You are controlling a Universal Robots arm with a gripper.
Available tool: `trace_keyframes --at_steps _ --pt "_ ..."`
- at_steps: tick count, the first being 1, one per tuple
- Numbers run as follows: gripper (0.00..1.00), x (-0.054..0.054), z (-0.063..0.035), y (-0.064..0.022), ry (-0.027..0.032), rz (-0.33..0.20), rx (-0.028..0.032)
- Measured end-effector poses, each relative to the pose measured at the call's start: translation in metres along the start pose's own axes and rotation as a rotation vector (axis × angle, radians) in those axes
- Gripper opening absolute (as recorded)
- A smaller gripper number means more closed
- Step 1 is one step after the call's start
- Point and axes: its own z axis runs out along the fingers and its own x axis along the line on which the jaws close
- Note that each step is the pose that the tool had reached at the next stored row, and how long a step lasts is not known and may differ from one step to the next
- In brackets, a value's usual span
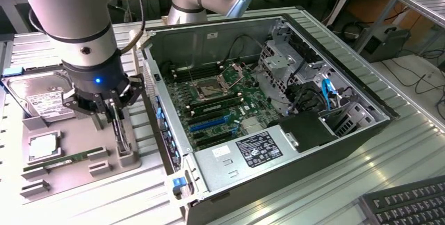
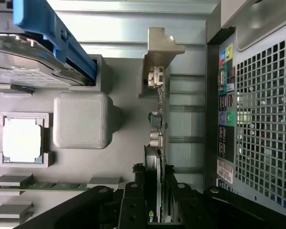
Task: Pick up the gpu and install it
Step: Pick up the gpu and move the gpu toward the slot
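Grey plastic forms the parts tray (image 1: 73, 126), which lies on the ribbed metal desk (image 1: 389, 147) at the exterior view's left of an open computer case (image 1: 201, 42). The gpu (image 2: 158, 119) stands on edge in a slot along the tray's side nearest the case. It is seen edge-on, with its silvery end bracket (image 2: 159, 52) at the far end from the arm's wrist.

The gripper (image 1: 116, 123) hangs straight down over the card from the grey Universal Robots arm (image 1: 76, 22). In the wrist view the jaws stand narrow, one black finger (image 2: 133, 207) on each face of the card. They sit against it as far as can be seen, so the gpu is clamped between them while its lower edge rests in the tray.

Elsewhere on the tray, a silver hard drive (image 1: 43, 99) with a white label sits at the far end. A square processor chip (image 1: 43, 147) lies in its own recess. A long green memory stick (image 1: 61, 161) rests in a groove near the front.

The wrist view shows the case's rear panel just beside the card, with coloured ports (image 2: 226, 119) and a perforated vent (image 2: 267, 119).

Inside the case lies a green motherboard (image 1: 222, 100), with a labelled power supply (image 1: 257, 149) at the near end. A black keyboard (image 1: 410, 204) sits on the desk at the exterior view's lower right corner.
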Motion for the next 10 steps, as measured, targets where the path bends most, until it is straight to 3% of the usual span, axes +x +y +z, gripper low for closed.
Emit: trace_keyframes --at_steps 10 --pt "0.26 -0.004 -0.0505 0.003 0.0013 0.0 0.0"
